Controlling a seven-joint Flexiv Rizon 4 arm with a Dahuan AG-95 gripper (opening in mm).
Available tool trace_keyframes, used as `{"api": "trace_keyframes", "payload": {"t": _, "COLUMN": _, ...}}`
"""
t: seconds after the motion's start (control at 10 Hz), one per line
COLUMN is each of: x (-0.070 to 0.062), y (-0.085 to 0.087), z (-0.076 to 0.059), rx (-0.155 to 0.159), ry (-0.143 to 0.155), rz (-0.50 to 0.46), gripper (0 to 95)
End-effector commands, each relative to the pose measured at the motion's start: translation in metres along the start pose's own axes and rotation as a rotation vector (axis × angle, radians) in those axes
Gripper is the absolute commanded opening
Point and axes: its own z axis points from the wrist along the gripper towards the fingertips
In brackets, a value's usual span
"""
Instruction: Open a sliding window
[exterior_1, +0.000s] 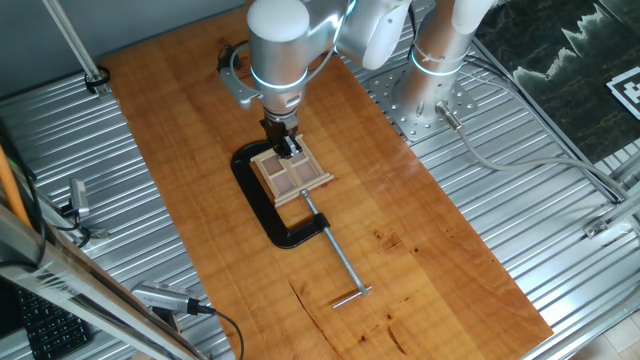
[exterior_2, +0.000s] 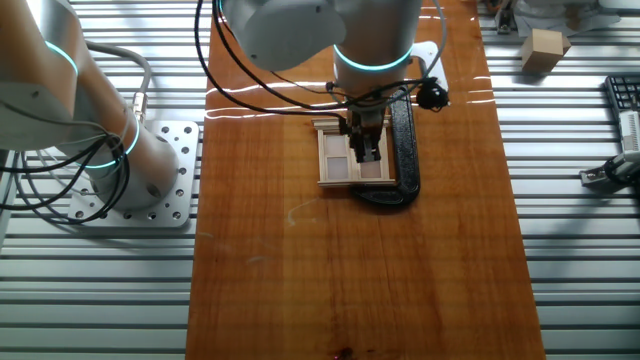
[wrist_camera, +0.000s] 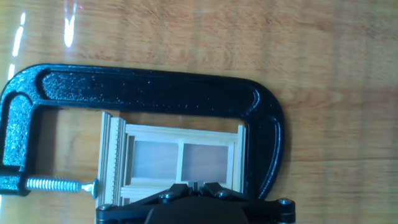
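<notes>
1. I am looking along the gripper (wrist_camera: 198, 184) in the hand view; its fingertips are showing side by side with only a thin seam between them, so I am reading them as pressed together and pinching nothing.
2. They are hovering at, perhaps touching, the middle part of the sliding window (wrist_camera: 177, 160); I cannot tell whether there is contact.
3. The window is lying flat on the wooden table (exterior_1: 420, 230), held inside the black C-clamp (wrist_camera: 149, 87), whose screw (wrist_camera: 53, 185) is pressing on its frame.
4. I am judging the window light, stiff and fragile: thin wood strips, smooth panes giving little purchase.
5. I am favouring a push on the sash rail or centre cross, along the track; the clamp should be resisting the push.
</notes>
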Motion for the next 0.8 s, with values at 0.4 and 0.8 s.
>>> {"api": "trace_keyframes", "payload": {"t": 0.4, "x": -0.006, "y": 0.0, "z": 0.005, "rx": -0.003, "ry": 0.001, "rz": 0.019, "gripper": 0.0}}
{"api": "trace_keyframes", "payload": {"t": 0.8, "x": -0.013, "y": 0.001, "z": 0.007, "rx": -0.002, "ry": 0.002, "rz": 0.024, "gripper": 0.0}}
